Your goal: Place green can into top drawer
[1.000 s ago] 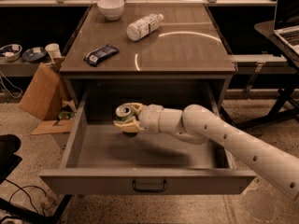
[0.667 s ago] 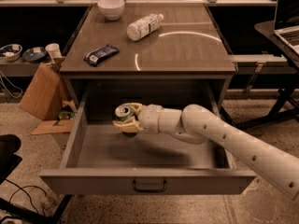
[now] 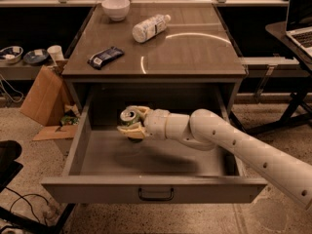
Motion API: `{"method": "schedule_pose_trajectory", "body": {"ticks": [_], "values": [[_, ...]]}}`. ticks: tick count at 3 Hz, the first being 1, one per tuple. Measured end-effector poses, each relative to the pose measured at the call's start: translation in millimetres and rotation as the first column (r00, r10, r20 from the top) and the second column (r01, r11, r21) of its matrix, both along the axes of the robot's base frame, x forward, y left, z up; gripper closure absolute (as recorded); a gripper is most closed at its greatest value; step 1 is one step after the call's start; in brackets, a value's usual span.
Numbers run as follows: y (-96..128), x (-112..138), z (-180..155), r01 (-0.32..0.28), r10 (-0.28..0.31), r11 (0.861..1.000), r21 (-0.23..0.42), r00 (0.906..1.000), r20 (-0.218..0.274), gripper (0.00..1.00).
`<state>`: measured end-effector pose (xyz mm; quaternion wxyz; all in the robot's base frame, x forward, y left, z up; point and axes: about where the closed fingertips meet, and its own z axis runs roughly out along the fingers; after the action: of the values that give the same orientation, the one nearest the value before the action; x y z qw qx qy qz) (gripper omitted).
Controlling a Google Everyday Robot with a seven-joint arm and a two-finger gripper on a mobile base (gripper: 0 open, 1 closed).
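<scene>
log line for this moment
gripper: inside open drawer | jaws: opening around can | can: upright, being released

Matt plastic gripper [image 3: 132, 123] in metal top drawer [image 3: 87, 189] (green can [image 3: 128, 115] shiny-topped).

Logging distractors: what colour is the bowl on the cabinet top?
White bowl, camera view; the end effector is letting go of the green can in the top drawer.

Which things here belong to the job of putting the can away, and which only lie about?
For the job: wide grey metal top drawer, pulled open; small dark-green drink can, being released inside it by the gripper.

Lying about, on the cabinet top: round white bowl; clear plastic bottle on its side; dark flat snack packet.
</scene>
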<state>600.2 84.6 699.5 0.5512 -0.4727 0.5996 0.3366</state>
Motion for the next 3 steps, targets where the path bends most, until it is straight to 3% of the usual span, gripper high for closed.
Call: {"method": "schedule_pose_trajectory", "body": {"ticks": [1,3], "values": [[0.0,0.0,0.0,0.000,0.000,1.000,0.000,1.0000,0.000,0.00],[7.5,-4.4,5.2,-0.033,0.033,0.999,-0.018,0.9994,0.006,0.00]]}}
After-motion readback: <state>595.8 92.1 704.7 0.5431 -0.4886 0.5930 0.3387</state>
